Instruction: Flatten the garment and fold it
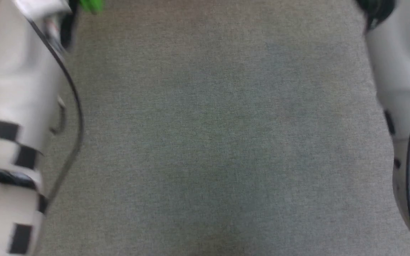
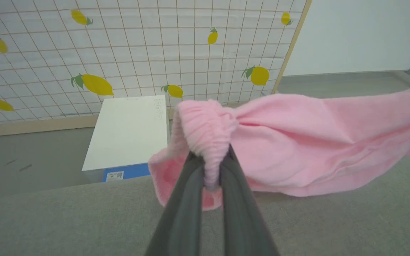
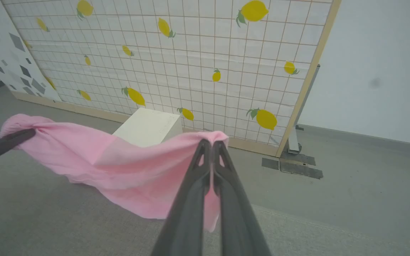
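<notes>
Left tool (image 2: 213, 156): fingers nearly together, clamped on the ribbed gathered band of the garment (image 2: 315, 142), with the band bunched up and filling the thin gap between them

Right tool (image 3: 211, 144): fingers pressed fully together, pinching another edge of the same pink fabric, a fold of it draped over the tips

Garment is off the tabletop (image 1: 205, 142), slung between the two tools. It runs roughly level from one grip to the other and sags in the middle. The lowest fold hangs close over the grey surface; can't tell if it touches. A loop of the band droops below the left grip

Head view is motion-blurred: bare grey tabletop down the middle, left forearm (image 1: 9, 106) and right forearm (image 1: 400, 71) at the sides, both pale with black square markers. Blurred green bit (image 1: 91, 5) at the top edge, can't identify it

Behind, in the wrist views: white box (image 2: 126, 135) with a blue side and a small label, standing on the grey floor (image 3: 351, 170) in front of a lemon-print grid screen (image 2: 137, 53). Plain white wall (image 3: 379, 71) to the right of the screen
</notes>
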Robot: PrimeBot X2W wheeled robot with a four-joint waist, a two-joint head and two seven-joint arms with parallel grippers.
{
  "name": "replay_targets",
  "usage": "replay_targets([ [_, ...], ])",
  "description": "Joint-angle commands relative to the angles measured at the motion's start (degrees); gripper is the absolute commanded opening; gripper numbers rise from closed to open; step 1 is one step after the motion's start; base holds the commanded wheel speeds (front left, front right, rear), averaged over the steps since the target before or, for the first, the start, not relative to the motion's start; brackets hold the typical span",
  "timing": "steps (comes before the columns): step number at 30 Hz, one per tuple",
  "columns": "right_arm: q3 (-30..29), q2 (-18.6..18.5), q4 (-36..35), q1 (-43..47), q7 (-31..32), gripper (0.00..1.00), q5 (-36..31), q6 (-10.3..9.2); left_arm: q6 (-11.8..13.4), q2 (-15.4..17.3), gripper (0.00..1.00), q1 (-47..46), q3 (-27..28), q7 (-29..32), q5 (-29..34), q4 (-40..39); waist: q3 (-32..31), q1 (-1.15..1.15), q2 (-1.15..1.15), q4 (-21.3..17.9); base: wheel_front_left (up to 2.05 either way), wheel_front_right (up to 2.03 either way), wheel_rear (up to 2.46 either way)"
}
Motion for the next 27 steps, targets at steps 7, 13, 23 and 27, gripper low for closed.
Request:
replay_targets([
  [7, 7.54, -5.02, -0.04, 15.88, -3.62, 0.00, 6.20, -0.08, -2.96, -5.02, 0.00, 13.66, -2.36, -5.08, -2.45, 4.14, -5.75, -0.02, 0.41, 3.93, 0.00, 0.00, 0.00],
  [13, 8.97, -9.73, -7.34, 31.14, -5.69, 0.00, 10.51, -0.08, -3.69, -5.55, 0.00, 23.22, -4.80, -7.70, -2.29, 0.91, -11.75, -0.02, 0.41, 5.52, 0.00, 0.00, 0.00],
  [23, 3.52, -12.38, -26.75, 55.53, 0.53, 0.00, 9.80, -0.08, 2.12, 1.01, 0.00, 41.14, -6.07, -5.12, -2.35, -18.91, -20.63, -0.02, 0.41, 5.18, 0.00, 0.00, 0.00],
  [27, -0.99, -10.69, -36.19, 66.29, 5.19, 0.00, 7.70, -0.08, 6.97, 5.61, 0.00, 51.31, -6.39, -1.14, -2.79, -32.14, -22.71, -0.02, 0.41, 5.28, 0.00, 0.00, 0.00],
])
